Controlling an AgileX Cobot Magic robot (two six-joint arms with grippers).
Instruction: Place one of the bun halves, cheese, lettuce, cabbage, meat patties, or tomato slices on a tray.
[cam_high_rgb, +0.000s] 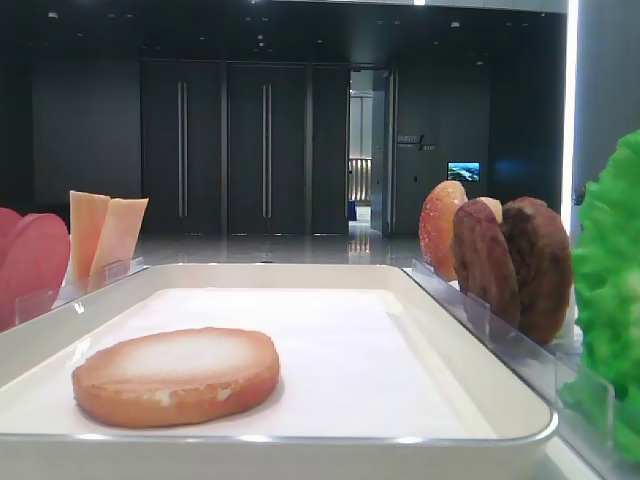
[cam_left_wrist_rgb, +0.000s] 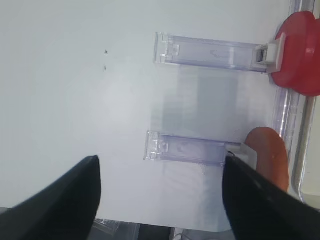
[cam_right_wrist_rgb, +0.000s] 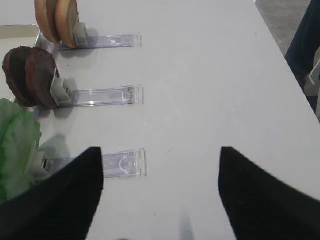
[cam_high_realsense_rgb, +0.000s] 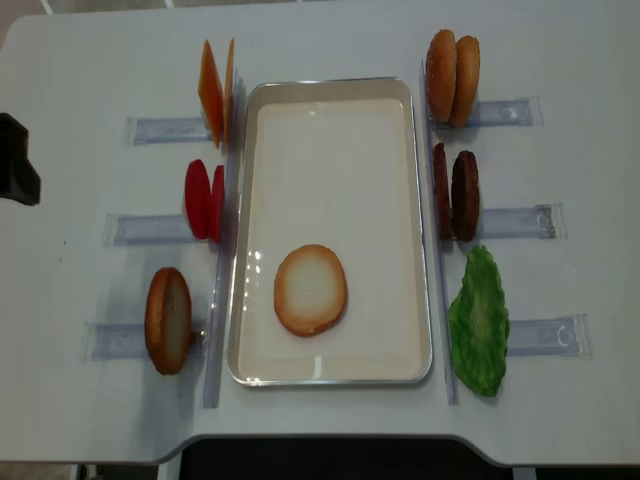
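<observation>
Currently both fingers spread, holding nothing — bun half (cam_high_realsense_rgb: 311, 290) sits lower-centre in tray (cam_high_realsense_rgb: 420, 230); next layer may land off-centre.

One bun half (cam_high_realsense_rgb: 311, 290) is laid flat, pale face up, inside the white tray (cam_high_realsense_rgb: 400, 100); cheese (cam_high_realsense_rgb: 212, 92), tomato slices (cam_high_realsense_rgb: 203, 199), meat patties (cam_high_realsense_rgb: 455, 195) and lettuce (cam_high_realsense_rgb: 480, 320) are stood on edge alongside

I see a dim office lobby: tall dark doors (cam_high_rgb: 225, 150), a shiny floor (cam_high_rgb: 280, 248), a small lit screen (cam_high_rgb: 463, 171), and my white tabletop (cam_high_realsense_rgb: 90, 420) in front.
</observation>
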